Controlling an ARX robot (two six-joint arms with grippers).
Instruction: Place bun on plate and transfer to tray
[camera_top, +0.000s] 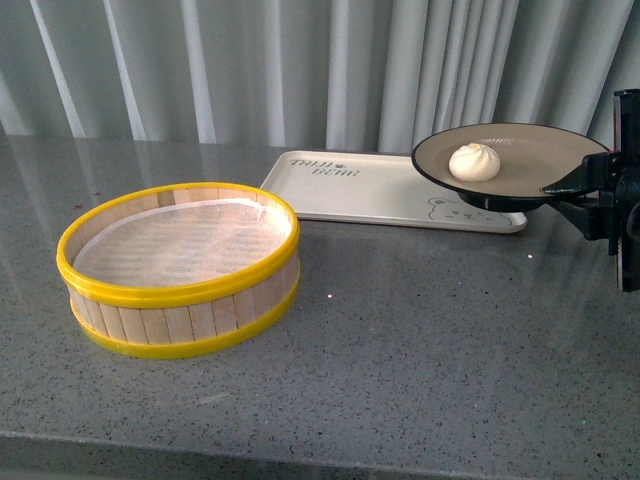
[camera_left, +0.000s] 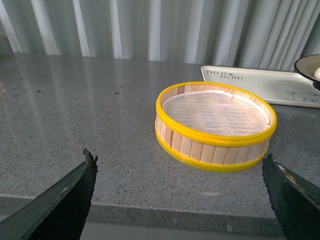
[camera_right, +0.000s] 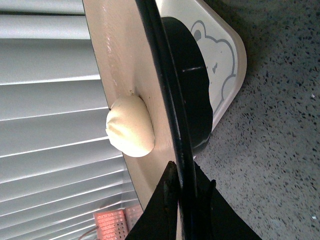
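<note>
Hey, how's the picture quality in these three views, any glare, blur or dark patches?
Front view: the pale curtain reflects off the far counter, and the right tool is a near-black silhouette at the edge. Left wrist view: the steamer basket is sharp, the left tool shows only dark, soft-edged fingers. Right wrist view: the scene sits sideways, the plate rim looming close.

Speckled grey counter (camera_top: 420, 360) bears steamer basket (camera_top: 190, 318), tray (camera_top: 340, 195).

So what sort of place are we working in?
Probably a staged kitchen-style test bench: speckled grey stone countertop, pleated curtain backdrop, and a wooden steamer basket and printed tray set out.
</note>
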